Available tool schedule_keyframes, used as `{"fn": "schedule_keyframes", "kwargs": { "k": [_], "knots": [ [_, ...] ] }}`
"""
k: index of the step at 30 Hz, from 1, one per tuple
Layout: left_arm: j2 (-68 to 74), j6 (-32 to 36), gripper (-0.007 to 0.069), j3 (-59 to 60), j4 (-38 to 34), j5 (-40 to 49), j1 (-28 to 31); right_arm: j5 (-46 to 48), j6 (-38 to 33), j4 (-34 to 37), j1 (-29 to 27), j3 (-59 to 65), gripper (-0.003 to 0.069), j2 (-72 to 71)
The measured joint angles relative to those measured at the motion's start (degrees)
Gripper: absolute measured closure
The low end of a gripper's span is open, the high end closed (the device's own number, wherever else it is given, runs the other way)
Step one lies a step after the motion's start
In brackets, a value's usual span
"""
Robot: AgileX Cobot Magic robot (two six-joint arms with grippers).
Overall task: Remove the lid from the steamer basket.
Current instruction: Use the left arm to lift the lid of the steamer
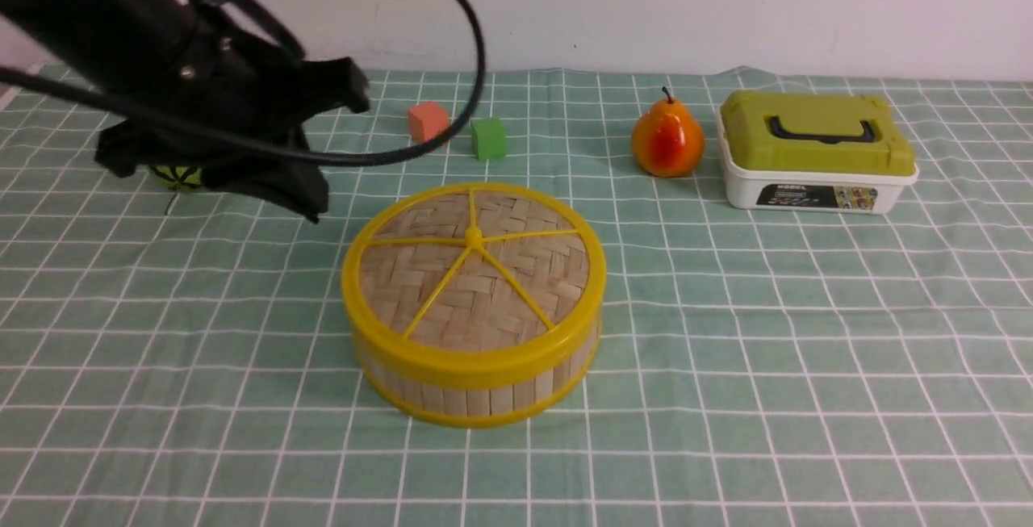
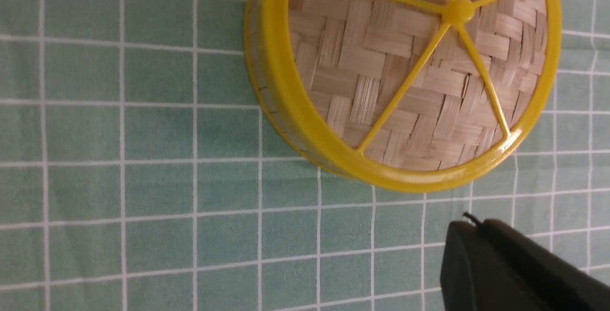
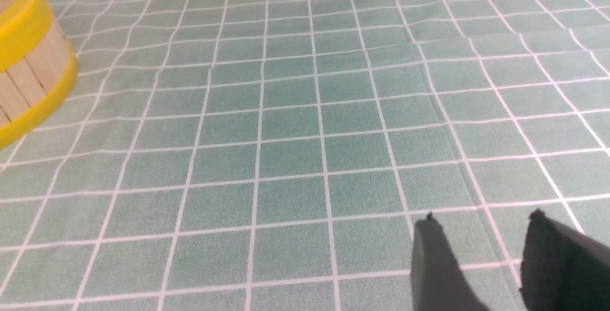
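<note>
The lid [image 1: 476, 269], a woven bamboo disc with a yellow rim, spokes and hub, sits on the steamer basket [image 1: 476, 398] at the middle of the table. My left gripper [image 1: 311, 202] hangs above the cloth just left of and behind the basket, apart from it. In the left wrist view its fingers [image 2: 469, 225] are pressed together and empty, a short way from the lid's rim [image 2: 405, 63] and the basket wall [image 2: 267, 96]. My right gripper [image 3: 483, 220] is open and empty over bare cloth, out of the front view. The basket [image 3: 28, 82] is far off to its side.
A pear [image 1: 667, 140] and a white box with an olive-green lid [image 1: 815, 156] stand at the back right. An orange cube [image 1: 427, 120] and a green cube [image 1: 488, 138] lie behind the basket. A green ball [image 1: 177, 177] lies under my left arm.
</note>
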Motion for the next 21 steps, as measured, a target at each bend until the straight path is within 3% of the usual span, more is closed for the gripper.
{"fn": "schedule_keyframes", "kwargs": {
  "k": [12,18,21],
  "knots": [
    [18.49,-1.02,0.0636,-17.24,4.38,2.68,-7.02,0.0,0.0,0.0,0.0,0.0,0.0418,0.0],
    [23.98,-1.02,0.054,-19.88,9.53,0.56,-7.14,0.0,0.0,0.0,0.0,0.0,0.0418,0.0],
    [26.28,-1.02,0.044,-19.88,10.54,-2.87,-7.09,0.0,0.0,0.0,0.0,0.0,0.0419,0.0]
  ]
}}
